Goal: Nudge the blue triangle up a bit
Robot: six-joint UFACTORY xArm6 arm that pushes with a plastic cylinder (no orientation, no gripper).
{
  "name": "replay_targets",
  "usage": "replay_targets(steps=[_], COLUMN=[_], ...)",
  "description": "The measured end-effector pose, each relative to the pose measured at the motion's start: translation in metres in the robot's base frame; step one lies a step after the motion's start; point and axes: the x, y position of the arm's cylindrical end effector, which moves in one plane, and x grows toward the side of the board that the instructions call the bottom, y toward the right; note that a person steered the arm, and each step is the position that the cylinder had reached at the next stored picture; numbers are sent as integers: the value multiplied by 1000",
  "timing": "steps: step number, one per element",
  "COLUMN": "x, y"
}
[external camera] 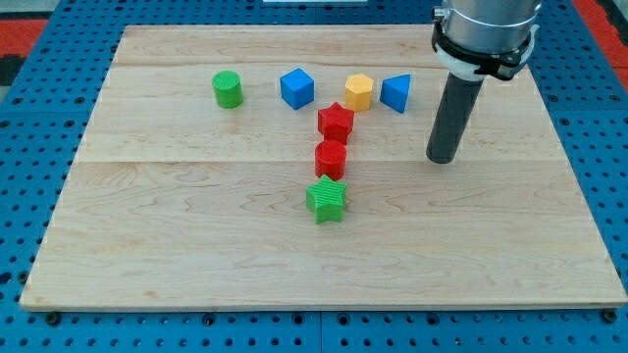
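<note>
I have no fingers to open or close, only a dark rod. My tip (442, 159) rests on the pale wooden board (177, 245), to the right of the small blue triangle block (396, 93) and a little nearer, not touching it. The triangle sits far back on the board, just beside the yellow block (359, 91), which I think has six sides. A red star block (336, 121) lies left of it and nearer. The triangle looks light and hard, so it should slide easily. I would push its near side, in the middle, so it does not spin.
</note>
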Motion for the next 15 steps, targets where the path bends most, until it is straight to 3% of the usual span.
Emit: replay_targets(steps=[9,13,15], x=[7,42,-25], y=[11,67,46])
